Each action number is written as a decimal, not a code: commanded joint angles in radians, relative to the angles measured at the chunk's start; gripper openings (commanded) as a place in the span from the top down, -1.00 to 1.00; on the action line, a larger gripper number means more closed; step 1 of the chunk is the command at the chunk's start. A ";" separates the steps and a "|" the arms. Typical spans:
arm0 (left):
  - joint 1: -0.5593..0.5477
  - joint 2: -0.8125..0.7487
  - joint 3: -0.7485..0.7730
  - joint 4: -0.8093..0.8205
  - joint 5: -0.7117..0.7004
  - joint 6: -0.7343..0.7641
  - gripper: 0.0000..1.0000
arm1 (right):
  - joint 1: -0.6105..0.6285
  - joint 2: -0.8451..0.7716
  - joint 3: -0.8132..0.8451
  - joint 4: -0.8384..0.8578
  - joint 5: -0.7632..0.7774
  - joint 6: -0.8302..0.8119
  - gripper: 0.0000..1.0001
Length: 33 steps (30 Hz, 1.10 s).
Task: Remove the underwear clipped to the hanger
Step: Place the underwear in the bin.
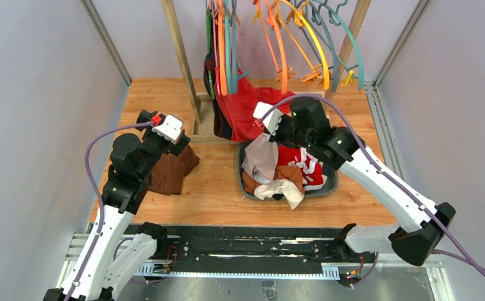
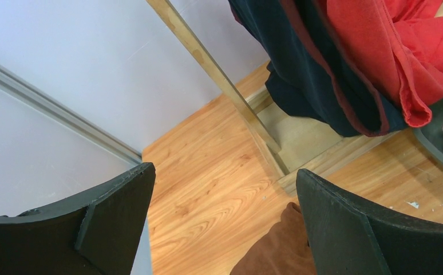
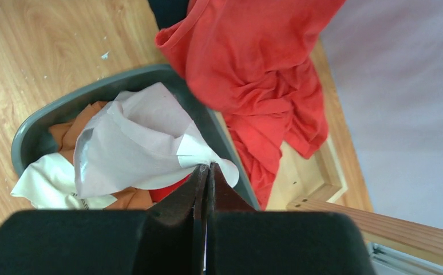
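A pale beige brief (image 1: 262, 157) hangs from my right gripper (image 1: 266, 128) over the grey basket (image 1: 331, 185). In the right wrist view the jaws are shut (image 3: 206, 166) on the white edge of that underwear (image 3: 139, 143). In the basket lie a red brief with white trim (image 1: 306, 166), a white piece (image 1: 284, 188) and orange-brown fabric (image 3: 73, 129). From the hangers (image 1: 224, 44) on the rack hang a large red cloth (image 1: 246, 106) and a black garment (image 2: 305, 74). My left gripper (image 1: 178, 143) is open (image 2: 225, 189) above the table's left side, holding nothing.
A dark brown cloth (image 1: 171, 172) lies on the table just below the left gripper. Wooden rack posts (image 1: 180, 56) rise from a wooden base frame (image 3: 316, 189) behind the basket. Several empty coloured hangers (image 1: 309, 37) hang at the back right. Walls close in on both sides.
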<state>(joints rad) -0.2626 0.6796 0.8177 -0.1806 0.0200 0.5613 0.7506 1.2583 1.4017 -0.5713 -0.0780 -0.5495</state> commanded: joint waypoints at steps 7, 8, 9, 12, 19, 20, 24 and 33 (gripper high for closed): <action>0.008 -0.006 -0.012 0.041 0.000 0.009 -0.96 | -0.014 0.076 -0.186 0.110 -0.108 0.045 0.99; 0.008 -0.006 -0.011 0.041 0.000 0.009 -0.96 | -0.015 0.085 -0.203 0.120 -0.119 0.045 0.99; 0.008 -0.006 -0.012 0.040 -0.001 0.010 -0.96 | -0.014 0.097 -0.218 0.130 -0.129 0.045 0.99; 0.008 -0.006 -0.014 0.041 -0.003 0.011 -0.96 | -0.016 0.138 -0.251 0.152 -0.160 0.050 0.99; 0.008 -0.014 -0.015 0.040 -0.007 0.011 -0.96 | -0.017 0.275 -0.270 0.153 -0.208 0.069 0.98; 0.008 -0.016 -0.015 0.041 -0.007 0.011 -0.96 | -0.016 0.295 -0.271 0.153 -0.212 0.074 0.96; 0.008 -0.018 -0.018 0.042 -0.007 0.012 -0.96 | -0.016 0.387 -0.269 0.135 -0.236 0.095 0.87; 0.008 -0.022 -0.020 0.044 -0.006 0.015 -0.96 | -0.016 0.473 -0.217 0.048 -0.215 0.099 0.54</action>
<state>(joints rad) -0.2626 0.6708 0.8055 -0.1776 0.0193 0.5690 0.7448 1.7420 1.1450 -0.4507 -0.2901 -0.4660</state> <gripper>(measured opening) 0.981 0.202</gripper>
